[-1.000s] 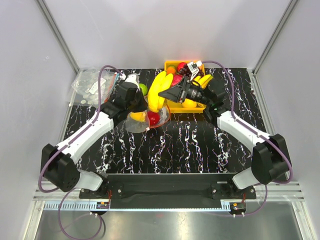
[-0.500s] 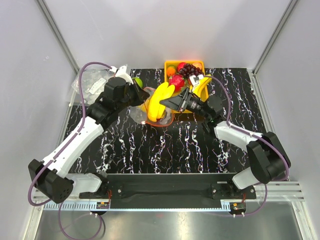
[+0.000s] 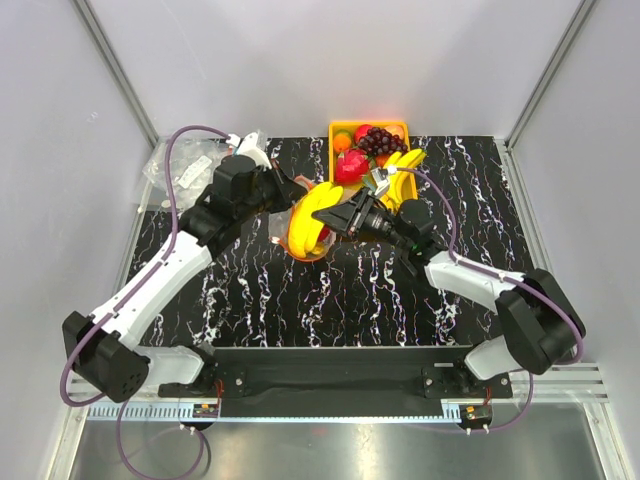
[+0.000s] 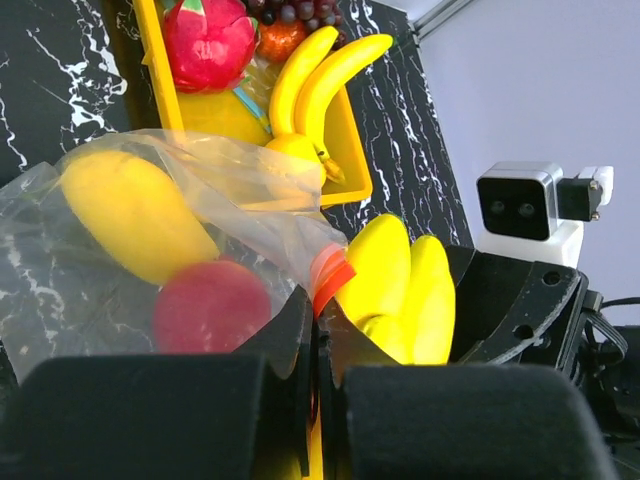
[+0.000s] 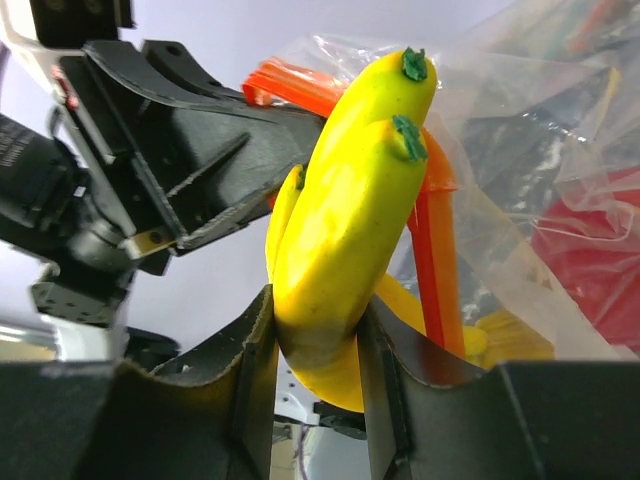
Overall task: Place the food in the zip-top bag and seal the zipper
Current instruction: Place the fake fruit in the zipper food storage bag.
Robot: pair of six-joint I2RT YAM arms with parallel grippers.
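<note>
Between the arms, step in hand: you're loading, by my reading. The bananas [image 5: 345,230] are at the mouth of the bag [image 4: 255,220], and sealing is not yet due.
Next move: drive the bunch past the zipper [image 5: 432,250] and well down before letting go. Keep the left pinch firm so the mouth stays wide, because the curved fruit could snag the strip.
Packets [image 3: 180,170]: a loose pile of flat, clear sleeves with white labels at the far-left edge. Leave these alone; they aren't your bag.
Left arm [image 3: 165,270]: its jaws are fully closed, nipping a fold of film right by the end of the zipper.
Bag: thin, clear, wrinkly film with its mouth lifted. You can't tell whether its bottom rests on the counter [image 3: 350,290]. A smooth yellow oval fruit [image 4: 130,215] and a round red fruit [image 4: 210,305] already lie inside.
Zipper: a narrow, stiff red-orange strip, parted and unsealed.
Bananas: glossy, curved and green-tipped, lying against the strip. How deep they are in, you can't tell.
Right arm [image 3: 470,280]: its jaws are partway open, clamped on the bunch's lower curve.
Tray [image 3: 345,126]: rigid yellow plastic at the far edge. It holds a scaly pink-red fruit [image 4: 205,40], dark grapes [image 3: 380,140] and a second banana bunch [image 4: 320,80], so expect more loading.
</note>
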